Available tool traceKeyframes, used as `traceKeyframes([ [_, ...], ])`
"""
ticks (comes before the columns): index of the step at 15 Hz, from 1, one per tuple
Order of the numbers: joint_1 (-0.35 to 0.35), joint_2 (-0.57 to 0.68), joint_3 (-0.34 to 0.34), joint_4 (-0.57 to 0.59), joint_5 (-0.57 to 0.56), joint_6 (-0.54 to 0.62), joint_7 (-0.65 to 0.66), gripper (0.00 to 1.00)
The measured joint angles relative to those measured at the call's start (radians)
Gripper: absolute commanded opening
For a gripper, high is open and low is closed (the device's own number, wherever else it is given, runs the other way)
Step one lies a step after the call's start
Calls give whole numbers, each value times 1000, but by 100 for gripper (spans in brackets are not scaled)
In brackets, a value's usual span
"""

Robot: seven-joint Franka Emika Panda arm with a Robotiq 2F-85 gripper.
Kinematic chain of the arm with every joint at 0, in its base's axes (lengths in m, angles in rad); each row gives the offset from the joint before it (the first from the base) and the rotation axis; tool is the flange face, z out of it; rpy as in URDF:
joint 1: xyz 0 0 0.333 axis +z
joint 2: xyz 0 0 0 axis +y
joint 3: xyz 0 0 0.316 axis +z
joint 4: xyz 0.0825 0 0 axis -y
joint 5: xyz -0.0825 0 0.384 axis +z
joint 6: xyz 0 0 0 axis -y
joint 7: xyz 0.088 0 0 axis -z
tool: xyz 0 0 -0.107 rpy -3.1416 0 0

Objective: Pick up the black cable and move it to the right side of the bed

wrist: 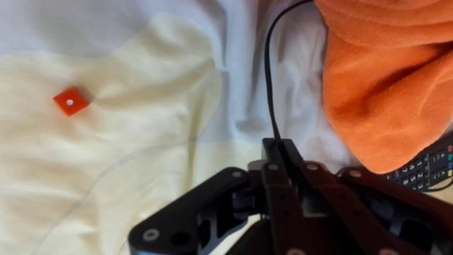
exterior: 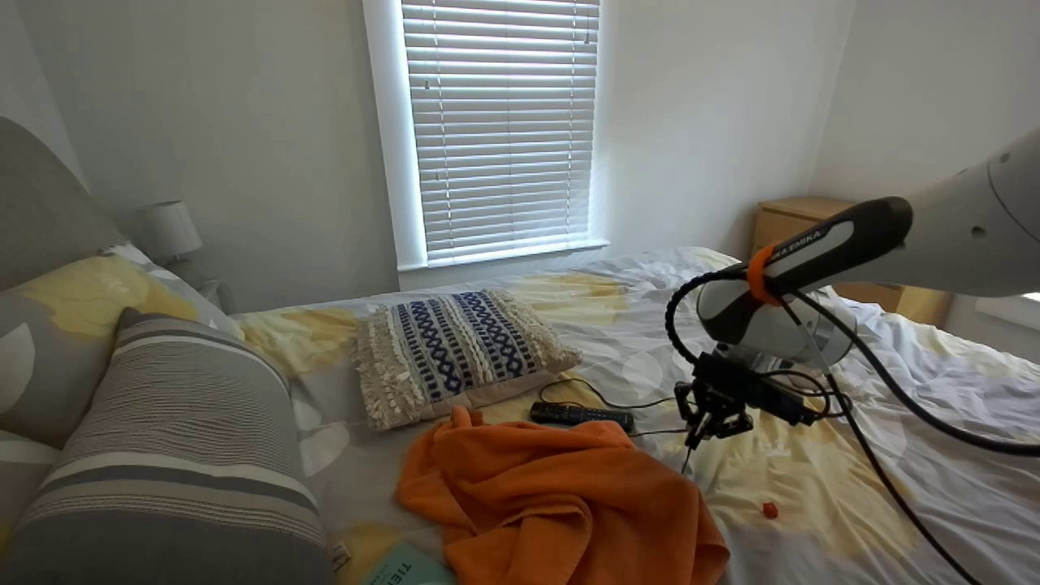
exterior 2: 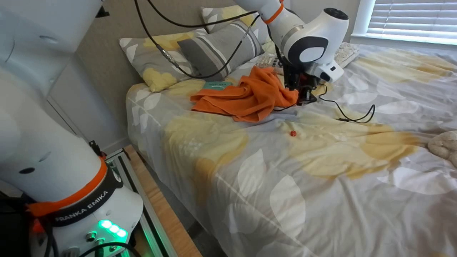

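Note:
The black cable (wrist: 269, 78) is thin and runs from under the orange cloth to my gripper (wrist: 278, 142) in the wrist view. My gripper is shut on the cable, which is pinched between the fingertips. In both exterior views the gripper (exterior: 697, 439) (exterior 2: 306, 99) hangs low over the bed (exterior 2: 257, 153), beside the cloth. Part of the cable (exterior: 621, 405) loops past the remote near the cushion. Another stretch of the cable (exterior 2: 335, 102) lies in a loose loop on the sheets, with a small dark block (exterior 2: 343, 120) at its end. The cloth hides part of the cable.
An orange cloth (exterior: 561, 496) lies against the cable, with a black remote (exterior: 581, 416) at its edge. A small red die (wrist: 70, 102) is on the sheet. A patterned cushion (exterior: 455, 349), striped pillow (exterior: 187, 422) and green book (exterior 2: 217, 85) lie toward the headboard.

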Motion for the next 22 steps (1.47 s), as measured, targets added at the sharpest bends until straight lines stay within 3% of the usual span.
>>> traceKeyframes([
  [9, -60, -49, -178, 0, -61, -59, 113, 2],
  [22, -86, 23, -442, 23, -435, -201, 291, 2],
])
